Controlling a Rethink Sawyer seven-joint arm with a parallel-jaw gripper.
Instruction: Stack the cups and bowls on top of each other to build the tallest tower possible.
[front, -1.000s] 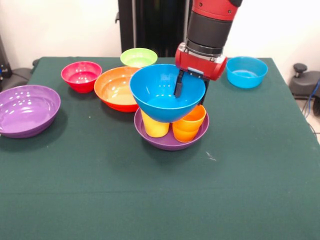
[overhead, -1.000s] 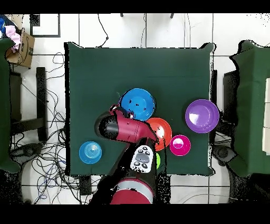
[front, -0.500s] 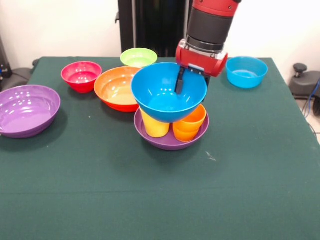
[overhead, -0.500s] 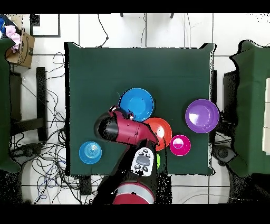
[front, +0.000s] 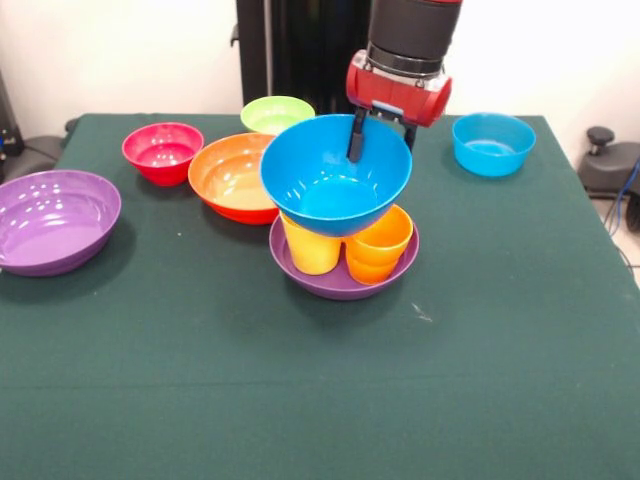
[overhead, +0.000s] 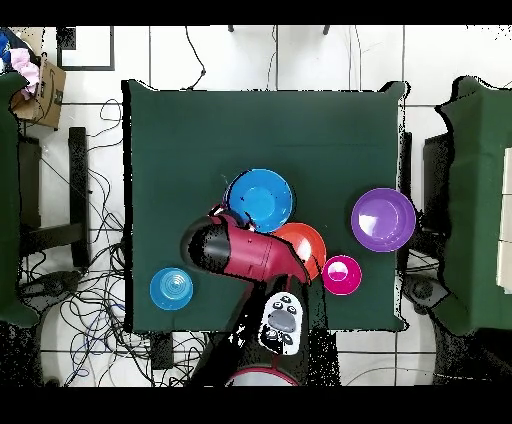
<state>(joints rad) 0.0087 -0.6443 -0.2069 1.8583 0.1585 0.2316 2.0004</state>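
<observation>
Front view, frame centre: the gripper (front: 378, 140) is wide open at the far rim of the large blue bowl (front: 335, 175), one finger (front: 356, 140) inside the bowl and the other behind the rim. The bowl tilts slightly toward the camera, above the yellow cup (front: 311, 245) and the orange cups (front: 378, 245); whether it touches their rims cannot be told. The cups stand side by side in a purple bowl (front: 340, 283) on the table (front: 320, 380).

Left of this group: orange bowl (front: 232, 177) just beside it, red bowl (front: 162, 151) and green bowl (front: 277, 114) further up, and a second purple bowl (front: 55, 219) at the left edge. A small blue bowl (front: 493, 143) sits at upper right, well apart.

Overhead view: the arm (overhead: 245, 255) covers part of the orange bowl and all of the green bowl; the large blue bowl shows at centre.
</observation>
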